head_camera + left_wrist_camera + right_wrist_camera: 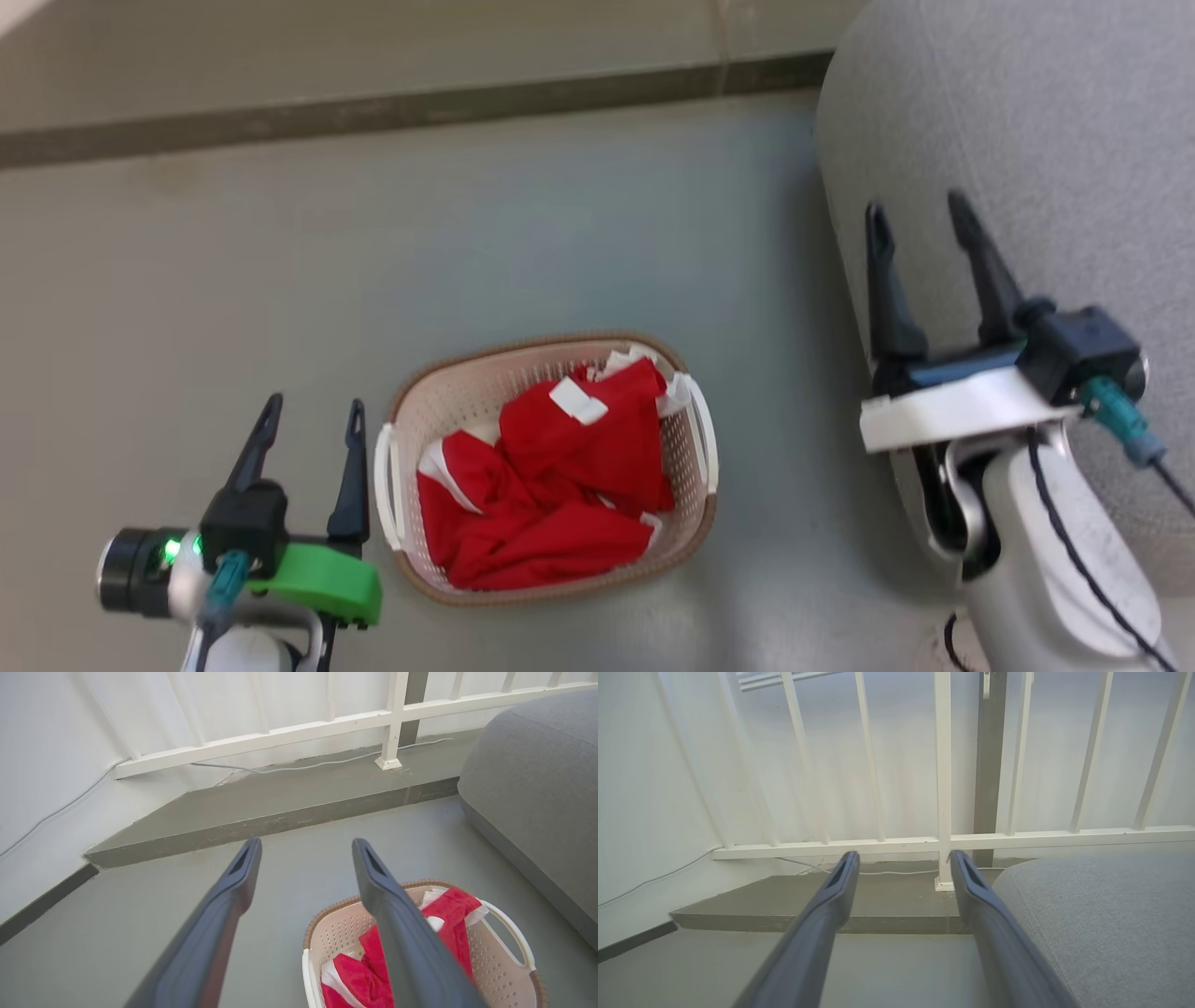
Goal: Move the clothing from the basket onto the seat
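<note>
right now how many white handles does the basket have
2. One handle is on the basket's side nearest the left pincer; the other is on its side facing the seat. Neither is hidden.

Home setting: white railing [943, 842], grey seat [1027, 140], laundry basket [467, 392].

Grey floor [560, 233] meets a low step [280, 802] on the far side. A white railing [943, 842] stands on the step, with a cable [303, 767] along it and a white wall [46, 742] to the left.
</note>
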### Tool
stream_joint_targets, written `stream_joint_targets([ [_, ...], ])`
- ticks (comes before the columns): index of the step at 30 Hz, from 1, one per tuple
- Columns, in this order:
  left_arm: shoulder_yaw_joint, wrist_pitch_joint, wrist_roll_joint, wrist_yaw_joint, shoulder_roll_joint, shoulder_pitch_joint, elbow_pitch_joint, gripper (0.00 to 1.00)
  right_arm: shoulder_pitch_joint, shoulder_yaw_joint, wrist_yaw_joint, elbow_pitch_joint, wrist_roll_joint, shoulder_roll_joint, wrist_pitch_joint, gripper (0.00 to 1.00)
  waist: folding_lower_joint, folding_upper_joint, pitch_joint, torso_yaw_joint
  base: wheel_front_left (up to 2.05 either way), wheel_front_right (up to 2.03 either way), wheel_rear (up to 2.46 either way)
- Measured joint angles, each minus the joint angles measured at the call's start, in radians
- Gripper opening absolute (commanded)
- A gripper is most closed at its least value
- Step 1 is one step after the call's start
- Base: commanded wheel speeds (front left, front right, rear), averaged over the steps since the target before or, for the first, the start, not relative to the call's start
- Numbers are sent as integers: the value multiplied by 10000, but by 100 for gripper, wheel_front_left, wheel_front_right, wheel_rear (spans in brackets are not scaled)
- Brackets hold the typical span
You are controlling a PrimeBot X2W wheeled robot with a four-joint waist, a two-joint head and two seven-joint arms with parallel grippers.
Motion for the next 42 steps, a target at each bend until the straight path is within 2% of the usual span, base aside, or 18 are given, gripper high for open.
stream_joint_targets([
  [14,-779,341,368,-451,-46,-1707,1517,100,-1720,-500,-2,-529,-82,-6,-29,100,1,0,1964,-311,0,0,0],
  [22,-874,525,608,-704,-86,-2846,2247,100,-2667,-732,-6,-913,-81,-6,-31,100,1,0,3102,-532,0,0,0],
  [42,-1910,740,1350,-1231,345,-5056,3850,100,-4354,-1164,-100,-1530,-54,-4,-31,100,0,0,5755,-1246,0,0,0],
])
